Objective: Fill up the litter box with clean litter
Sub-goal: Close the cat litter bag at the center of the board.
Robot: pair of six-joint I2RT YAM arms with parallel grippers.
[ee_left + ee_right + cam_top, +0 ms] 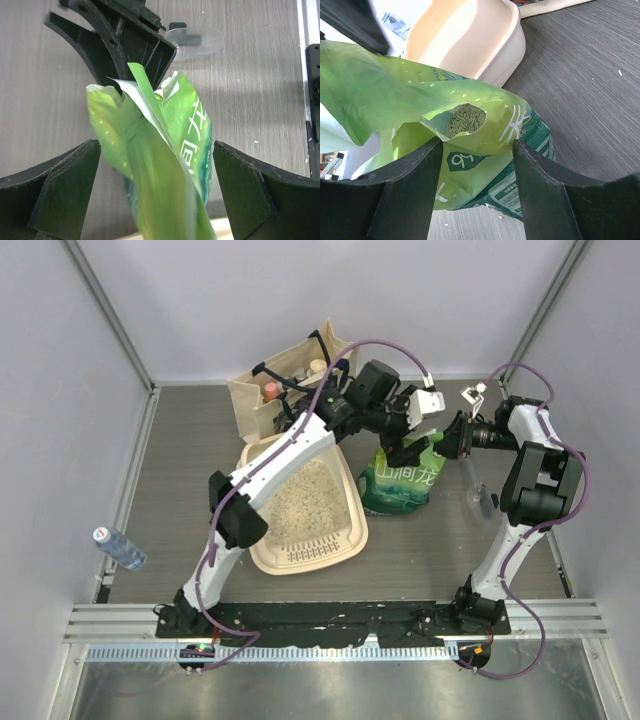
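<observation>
The cream litter box (300,562) lies left of centre with pale clean litter (305,502) spread over its floor; its empty wall (470,40) rises behind the bag in the right wrist view. A green bag (400,480) stands upright to the right of the box. My left gripper (408,445) (156,150) is wide open, with the bag's crumpled top (150,150) loose between its fingers. My right gripper (447,437) (476,142) is part open at the bag's upper fold (485,160). Greenish pellets (465,120) show through the bag's torn mouth.
A beige tote bag (285,390) with bottles in it stands behind the box. A water bottle (120,548) lies at the left edge. A clear bottle (480,500) (195,40) lies right of the green bag, beside the right arm.
</observation>
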